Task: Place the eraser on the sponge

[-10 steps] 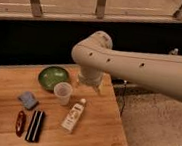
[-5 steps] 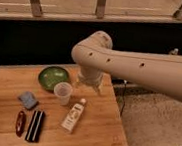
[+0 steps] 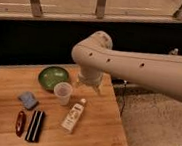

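Nothing on the surface had shifted from half a second or a full second earlier: every object lay in the same spot, and the arm held the same pose, reaching in from the right with its bend over the far middle of the wooden top. The gripper hung below that bend, pointing down over the far edge of the surface, just right of the bowl and beyond the cup. It was partly open, and nothing could be seen in its hold.

The eraser lay flat at the near left, its long side running near to far. The small dark red object lay just to its left, parallel to it. The sponge sat a little farther back, apart from the eraser.

The green bowl stood upright at the far left, and only its green inside showed. The clear cup stood upright just near and right of the bowl; what it held could not be made out. The white bottle lay on its side to the right of the eraser, cap pointing to the far right, past the cup.
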